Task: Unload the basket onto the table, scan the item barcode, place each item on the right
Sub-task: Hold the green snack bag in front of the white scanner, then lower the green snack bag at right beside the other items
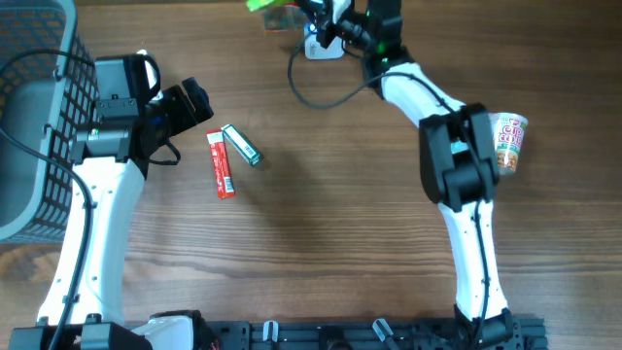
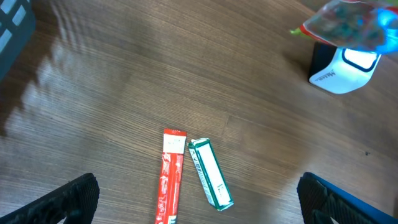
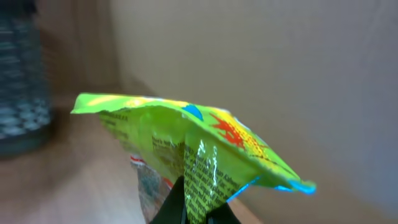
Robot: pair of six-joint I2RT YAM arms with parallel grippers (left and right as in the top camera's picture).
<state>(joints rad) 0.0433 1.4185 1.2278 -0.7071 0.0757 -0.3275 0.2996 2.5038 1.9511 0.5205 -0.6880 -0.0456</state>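
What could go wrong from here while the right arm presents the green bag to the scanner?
1. The right gripper pinches only a crinkled edge of the green bag. The bag could slip out, or the creased foil could hide the barcode from the scanner.
2. The cup noodle sits right beside the right arm. A swing of that elbow might knock it over.
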